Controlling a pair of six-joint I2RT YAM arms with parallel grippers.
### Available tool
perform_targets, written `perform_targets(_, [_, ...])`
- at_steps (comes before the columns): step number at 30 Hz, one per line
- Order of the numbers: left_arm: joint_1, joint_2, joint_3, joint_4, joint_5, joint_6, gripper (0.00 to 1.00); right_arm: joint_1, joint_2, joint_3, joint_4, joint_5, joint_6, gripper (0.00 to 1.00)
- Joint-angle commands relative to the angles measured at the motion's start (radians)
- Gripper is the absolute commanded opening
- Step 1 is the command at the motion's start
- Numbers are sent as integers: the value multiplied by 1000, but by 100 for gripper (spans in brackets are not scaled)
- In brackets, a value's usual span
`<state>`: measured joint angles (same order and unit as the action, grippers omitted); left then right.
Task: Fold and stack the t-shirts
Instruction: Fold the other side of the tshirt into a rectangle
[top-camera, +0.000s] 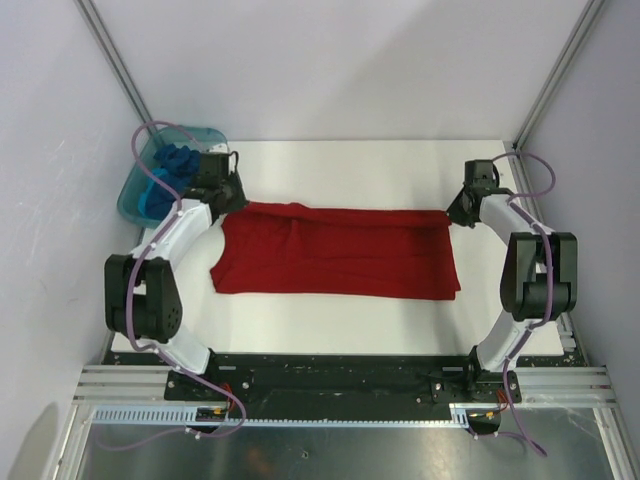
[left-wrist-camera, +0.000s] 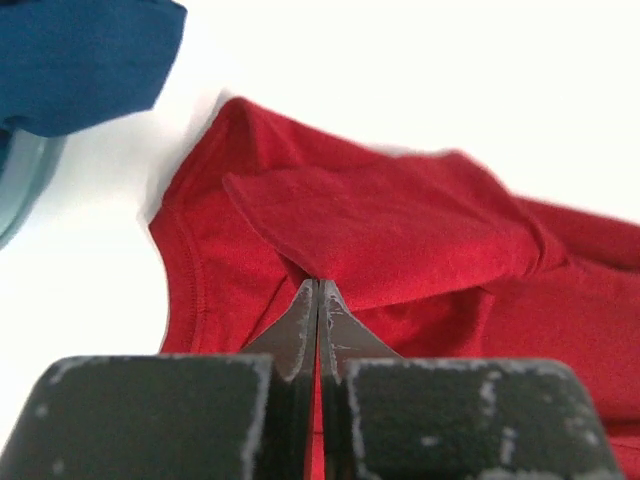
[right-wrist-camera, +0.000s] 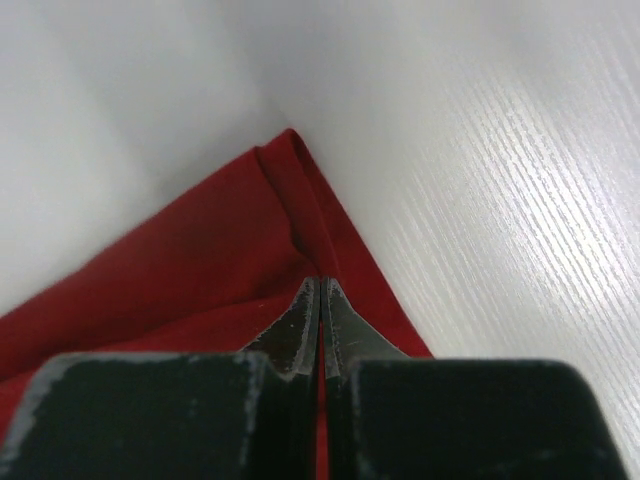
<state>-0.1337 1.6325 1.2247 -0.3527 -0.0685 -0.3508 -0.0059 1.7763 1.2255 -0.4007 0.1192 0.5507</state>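
The red t-shirt lies stretched wide across the white table, folded into a long band. My left gripper is shut on its far left corner; in the left wrist view a flap of red cloth runs into the closed fingertips. At the far right corner, my right gripper is shut on the hem, red cloth pinched between its tips. Blue t-shirts lie crumpled in the tub, one hanging over its rim.
A translucent teal tub stands at the table's far left corner, just behind the left gripper; its rim shows in the left wrist view. Pale walls close in on both sides and the back. The metal frame runs along the near edge.
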Motion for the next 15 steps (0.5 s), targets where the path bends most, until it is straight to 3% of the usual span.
perform_targets(1, [-3, -123, 2, 33, -72, -10, 0, -7, -87, 5, -28, 12, 11, 0])
perform_targets(15, [-1, -260, -174, 29, -85, -81, 0, -5, -131, -62, -48, -6, 8, 0])
